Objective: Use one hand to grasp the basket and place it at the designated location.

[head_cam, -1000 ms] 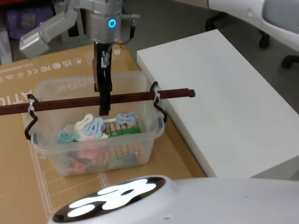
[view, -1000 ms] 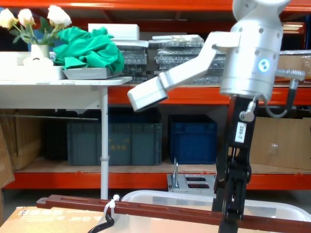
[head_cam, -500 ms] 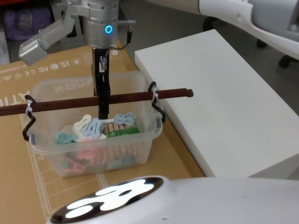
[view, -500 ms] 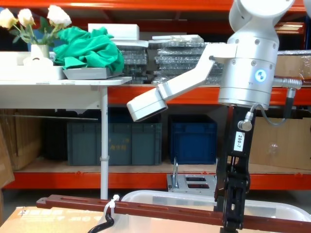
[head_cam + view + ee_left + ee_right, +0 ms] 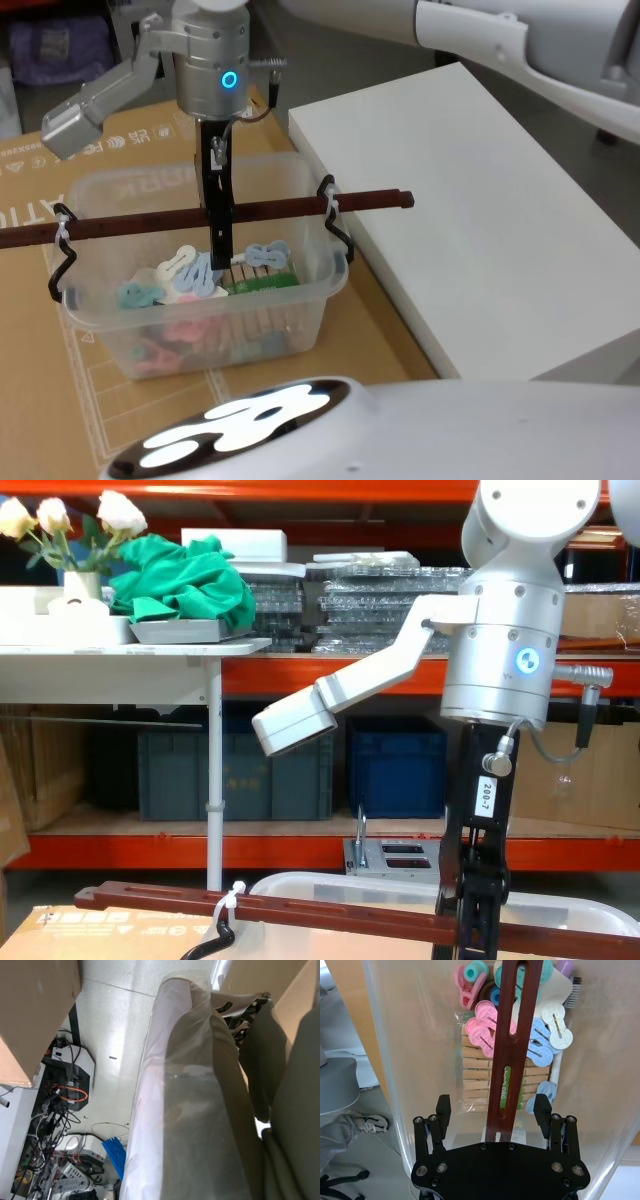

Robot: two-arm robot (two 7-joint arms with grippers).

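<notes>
Lower than a second ago, the right arm's wrist has sunk toward the tub and drifted slightly to the robot's left.

Head view: the basket (image 5: 95,325) sits on a cardboard sheet (image 5: 30,400) just left of the white table (image 5: 480,220). Its handle (image 5: 130,222) lies crosswise, its long axis running from the robot's left to its right. The right gripper (image 5: 220,268) hangs straight down, crosses the bar near its middle, and its tips reach below the bar.

Left wrist view: this camera looks at floor and cables, so the left arm is likely idle and away from the work.

Right wrist view: the gripper (image 5: 493,1109) is spread wide, one finger (image 5: 443,1107) on each side of the handle (image 5: 512,1035), neither touching it. The bar runs between them, at right angles to the closing direction, over coloured pegs (image 5: 487,1027).

Chest view: the gripper (image 5: 470,920) stands upright at the bar (image 5: 330,915), above the tub's rim (image 5: 300,880). Closing should catch it squarely.
</notes>
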